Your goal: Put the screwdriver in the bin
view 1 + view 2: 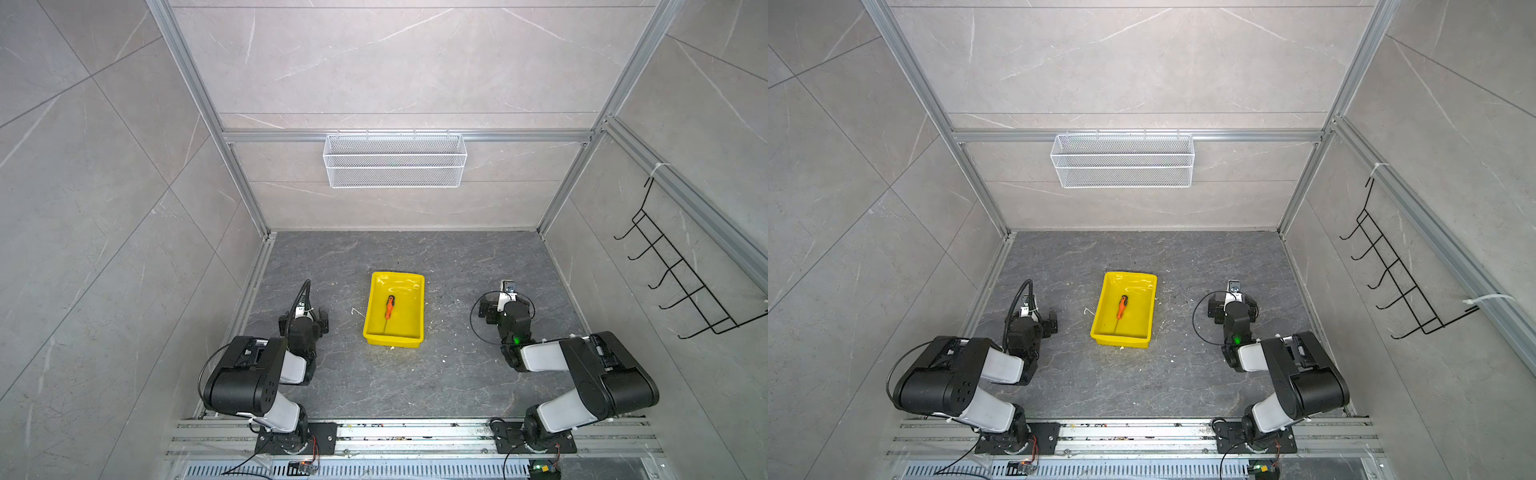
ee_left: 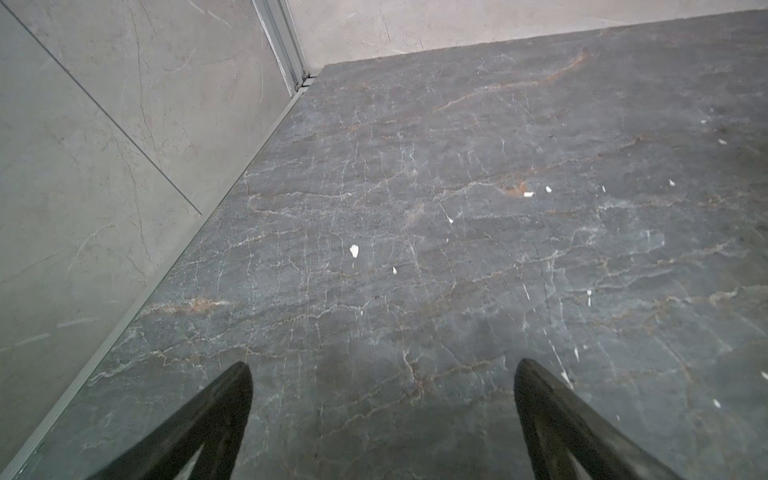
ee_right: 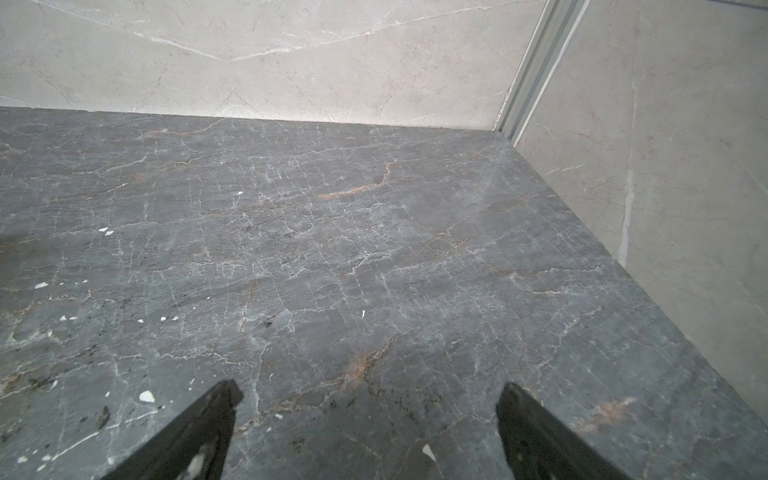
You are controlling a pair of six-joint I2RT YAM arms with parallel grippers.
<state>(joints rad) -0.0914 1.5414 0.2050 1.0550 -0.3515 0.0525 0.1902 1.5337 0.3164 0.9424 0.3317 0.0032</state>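
Yellow plastic bin sits at the centre of both top views on the dark stone tabletop, and the screwdriver already lies inside it, flat on the floor. Its long axis runs almost straight up and down the frame: black cap toward the upper edge, thin shaft reaching toward the lower wall and tilted slightly to the lower left.

Both arms stand off to the sides, the left arm at mid-left of the frame and the right arm at mid-right, each well apart from the bin. The left one seems a little nearer, though the angle makes that hard to judge.

In its wrist view, the left gripper has its jaws spread wide over bare stone with nothing between them. So does the right gripper.

By the look of it, the task is finished. Open tabletop surrounds the bin on every side, with only white flecks nearby, and the wire mesh basket hangs far off at the upper centre.
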